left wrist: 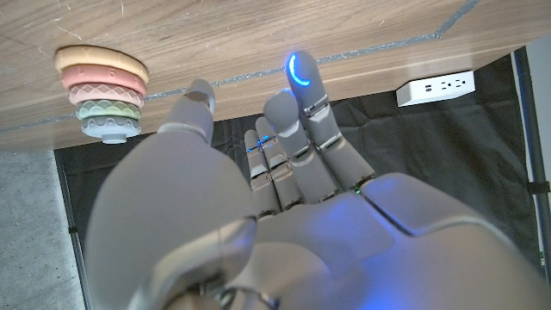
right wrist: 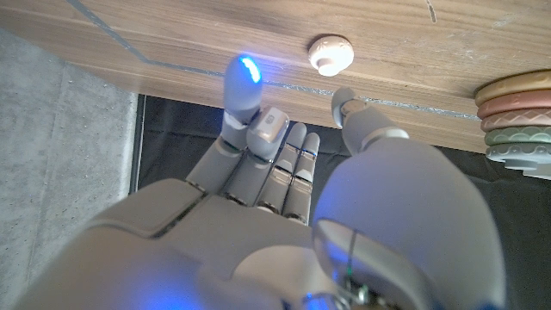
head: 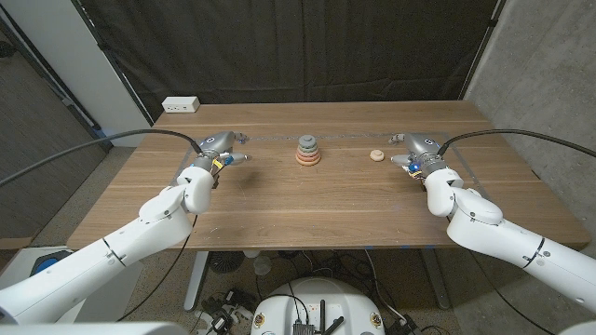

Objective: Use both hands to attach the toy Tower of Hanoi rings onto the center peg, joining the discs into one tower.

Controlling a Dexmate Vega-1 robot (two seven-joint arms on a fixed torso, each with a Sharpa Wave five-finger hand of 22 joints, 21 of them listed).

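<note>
Rings (head: 308, 151) already sit stacked on the peg at the middle of the counter (head: 326, 200), and 1 small beige ring (head: 377, 155) lies loose to the robot's right of that stack. Starting at the right hand (head: 416, 149): it holds nothing, its fingers (right wrist: 244, 90) reaching out loosely and apart above the wood. The loose ring lies just beside it, toward the stack, between hand and stack, lying flat with its knob facing up. The left hand (head: 219, 149) is likewise unloaded with fingers (left wrist: 303, 82) extended, and stands well apart on the stack's other side. The right hand is clearly nearer, so I judge the pick falls to it, then a short carry inward to the peg.
</note>
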